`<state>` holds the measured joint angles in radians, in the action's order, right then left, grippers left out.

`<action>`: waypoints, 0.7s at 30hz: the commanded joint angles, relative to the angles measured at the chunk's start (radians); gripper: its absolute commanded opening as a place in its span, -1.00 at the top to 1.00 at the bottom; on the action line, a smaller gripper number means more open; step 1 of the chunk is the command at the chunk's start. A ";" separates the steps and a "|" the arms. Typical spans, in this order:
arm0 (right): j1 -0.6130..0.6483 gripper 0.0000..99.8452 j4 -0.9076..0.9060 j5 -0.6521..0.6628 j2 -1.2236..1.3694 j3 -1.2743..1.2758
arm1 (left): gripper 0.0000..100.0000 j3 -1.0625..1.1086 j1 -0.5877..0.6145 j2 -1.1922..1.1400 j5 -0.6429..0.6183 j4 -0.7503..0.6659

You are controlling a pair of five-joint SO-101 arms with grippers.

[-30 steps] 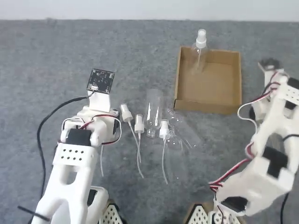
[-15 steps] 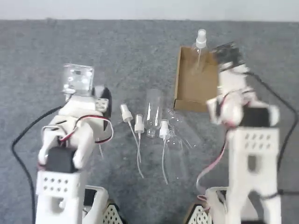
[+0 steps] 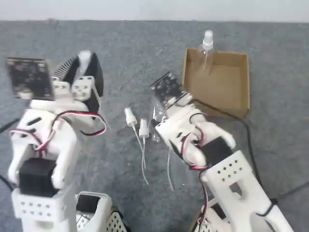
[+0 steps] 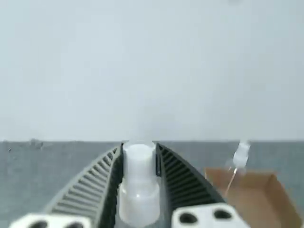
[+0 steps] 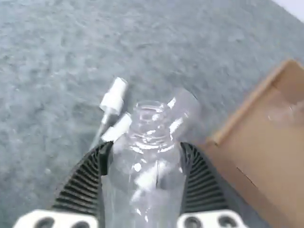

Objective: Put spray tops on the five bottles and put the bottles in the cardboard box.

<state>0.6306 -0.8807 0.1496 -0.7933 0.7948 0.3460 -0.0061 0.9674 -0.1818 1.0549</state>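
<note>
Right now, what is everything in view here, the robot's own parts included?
cardboard box: one, brown, open, far right on the grey carpet.
capped bottle: one, clear, white top, upright in the box's far-left corner.
loose spray tops: three showing, white, lying mid-carpet.
other bottle: at least one, clear, lying just beyond the right jaws.
left jaws: black, raised, shut on a white spray top.
right jaws: black, mid-table, shut on a clear uncapped bottle.
</note>
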 commanded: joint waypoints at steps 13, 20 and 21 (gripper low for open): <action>0.171 0.99 0.403 -0.021 -0.053 0.230 | 0.98 -0.031 -0.005 -0.017 -0.224 -0.143; 0.171 0.99 0.401 -0.021 -0.105 0.249 | 0.98 0.116 -0.003 -0.017 -0.224 -0.250; 0.171 0.99 0.401 -0.021 -0.125 0.258 | 0.98 0.133 -0.003 -0.017 -0.224 -0.265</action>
<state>0.7963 -0.5017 0.1389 -0.8347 1.0510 0.4442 -0.0077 0.9659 -0.3982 0.8631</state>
